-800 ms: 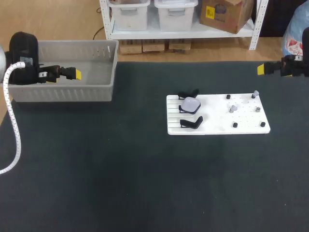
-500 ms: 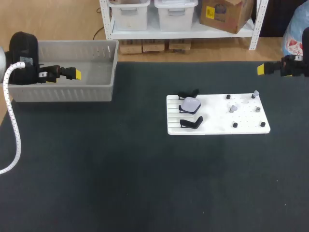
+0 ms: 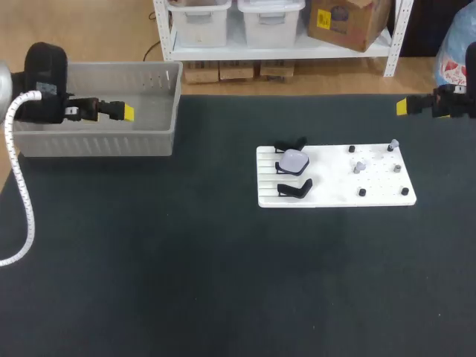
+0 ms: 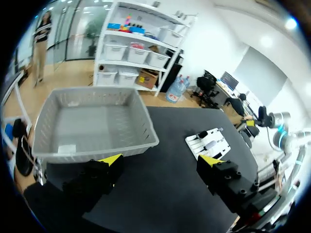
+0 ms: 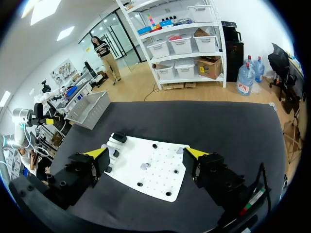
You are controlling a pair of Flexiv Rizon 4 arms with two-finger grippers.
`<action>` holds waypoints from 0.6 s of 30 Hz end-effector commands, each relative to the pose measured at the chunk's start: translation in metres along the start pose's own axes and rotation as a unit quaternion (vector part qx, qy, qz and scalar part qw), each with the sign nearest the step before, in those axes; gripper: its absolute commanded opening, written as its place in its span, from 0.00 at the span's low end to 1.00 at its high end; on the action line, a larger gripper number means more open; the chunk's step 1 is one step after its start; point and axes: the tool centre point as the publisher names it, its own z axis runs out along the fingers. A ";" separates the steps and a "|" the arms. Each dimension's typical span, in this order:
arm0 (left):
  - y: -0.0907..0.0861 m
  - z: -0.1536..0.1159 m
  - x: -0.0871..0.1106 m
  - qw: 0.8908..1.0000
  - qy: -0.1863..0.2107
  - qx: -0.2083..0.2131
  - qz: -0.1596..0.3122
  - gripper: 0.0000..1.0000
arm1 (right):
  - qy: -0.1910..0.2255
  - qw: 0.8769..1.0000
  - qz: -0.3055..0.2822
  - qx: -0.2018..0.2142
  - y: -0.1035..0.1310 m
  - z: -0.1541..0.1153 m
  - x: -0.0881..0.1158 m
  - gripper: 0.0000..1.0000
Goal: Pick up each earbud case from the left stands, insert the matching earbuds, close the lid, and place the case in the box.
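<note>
Right tool [image 5: 146, 154] spread wide, white board [image 5: 158, 164] ahead of it.

Bare table [image 3: 223, 282] separates the walled box [image 3: 97, 143] from the board [image 3: 335, 190], where 3 black stands [image 3: 295, 190] rise.

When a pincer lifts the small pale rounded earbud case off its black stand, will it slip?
The small pale rounded earbud case looks smooth and curved, so it may slip. It is tiny against the white pegged board, so probably light and easily knocked aside.
</note>
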 end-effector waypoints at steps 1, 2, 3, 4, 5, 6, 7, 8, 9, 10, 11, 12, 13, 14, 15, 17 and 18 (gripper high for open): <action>0.004 -0.003 0.001 0.982 -0.026 0.153 0.107 1.00 | 0.000 1.000 0.000 0.000 0.000 0.000 0.000 1.00; 0.002 -0.003 0.000 0.978 -0.021 0.170 0.123 1.00 | 0.000 1.000 0.000 0.000 0.000 0.000 0.000 1.00; 0.000 0.000 -0.001 0.974 -0.018 0.174 0.146 1.00 | 0.000 1.000 0.000 0.000 0.000 0.000 0.000 1.00; -0.002 0.002 -0.002 0.970 -0.017 0.177 0.164 1.00 | 0.000 1.000 0.000 0.000 0.000 0.000 0.000 1.00; -0.006 0.003 -0.002 0.965 -0.014 0.187 0.183 1.00 | 0.000 1.000 0.000 0.000 0.000 0.000 0.000 1.00; -0.009 0.005 -0.002 0.961 -0.011 0.190 0.202 1.00 | 0.000 1.000 0.000 0.000 0.000 0.000 0.000 1.00; -0.013 0.008 -0.001 0.957 -0.011 0.187 0.222 1.00 | 0.000 1.000 0.000 0.000 0.000 0.000 0.000 1.00; -0.017 0.011 -0.001 0.953 -0.008 0.192 0.235 1.00 | 0.000 1.000 0.000 0.000 0.000 0.000 0.000 1.00; -0.020 0.014 -0.001 0.948 -0.007 0.198 0.249 1.00 | 0.000 1.000 0.000 0.000 0.000 0.000 0.000 1.00; -0.024 0.017 0.000 0.941 -0.006 0.210 0.266 1.00 | 0.000 1.000 0.000 0.000 0.000 0.000 0.000 1.00; -0.027 0.020 0.001 0.938 -0.004 0.210 0.276 1.00 | 0.000 1.000 0.000 0.000 0.000 0.000 0.000 1.00; -0.030 0.024 0.002 0.936 -0.001 0.205 0.287 1.00 | 0.000 1.000 0.000 0.000 0.000 0.000 0.000 1.00; -0.033 0.028 0.003 0.931 0.002 0.206 0.301 1.00 | 0.000 1.000 0.000 0.000 0.000 0.000 0.000 1.00; -0.037 0.031 0.004 0.927 0.004 0.205 0.315 1.00 | 0.000 1.000 0.000 0.000 0.000 0.000 0.000 1.00; -0.041 0.035 0.006 0.924 0.004 0.204 0.324 1.00 | 0.000 1.000 0.000 0.000 0.000 0.000 0.000 1.00; -0.047 0.043 0.008 0.917 0.008 0.205 0.343 1.00 | 0.000 1.000 0.000 0.000 0.000 0.000 0.000 1.00; -0.051 0.047 0.009 0.913 0.008 0.206 0.352 1.00 | 0.000 1.000 0.000 0.000 0.000 0.000 0.000 1.00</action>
